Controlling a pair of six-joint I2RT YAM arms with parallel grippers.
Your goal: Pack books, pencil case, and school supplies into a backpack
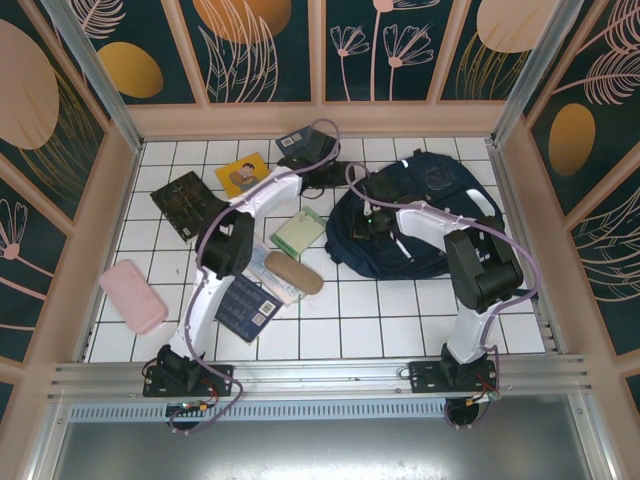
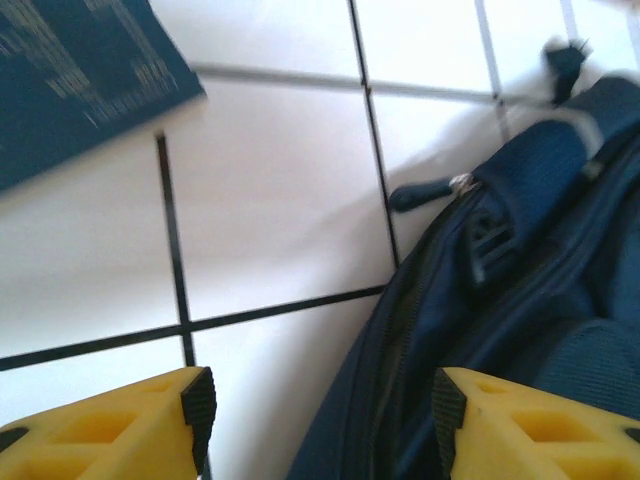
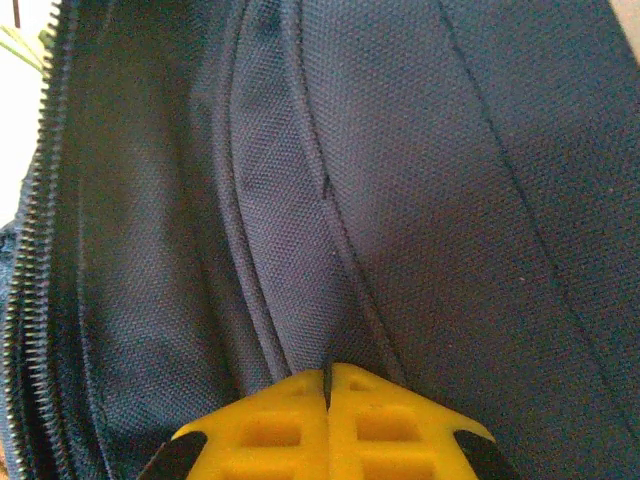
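Observation:
The navy backpack (image 1: 430, 215) lies at the right of the tiled floor. My right gripper (image 1: 372, 218) rests on its left side, and in the right wrist view it (image 3: 328, 372) is shut on a ridge of the backpack fabric (image 3: 450, 200), beside the open zipper teeth (image 3: 28, 300). My left gripper (image 1: 325, 178) hangs open by the bag's upper left edge. Between its fingers (image 2: 320, 400) I see bare tile and the backpack rim (image 2: 500, 300). One navy book (image 1: 300, 143) (image 2: 70, 70) lies just beyond. The yellow book (image 1: 242, 175), the black gold-patterned book (image 1: 190, 205), another navy book (image 1: 245, 308), the pale green box (image 1: 298, 232) and the clear packet (image 1: 263, 262) lie left of the bag.
A brown pouch (image 1: 293, 272) lies on the clear packet and a pink pouch (image 1: 133, 295) sits at the far left. A zipper pull (image 2: 425, 193) pokes out from the bag onto the tile. Wooden walls (image 1: 320, 120) ring the floor.

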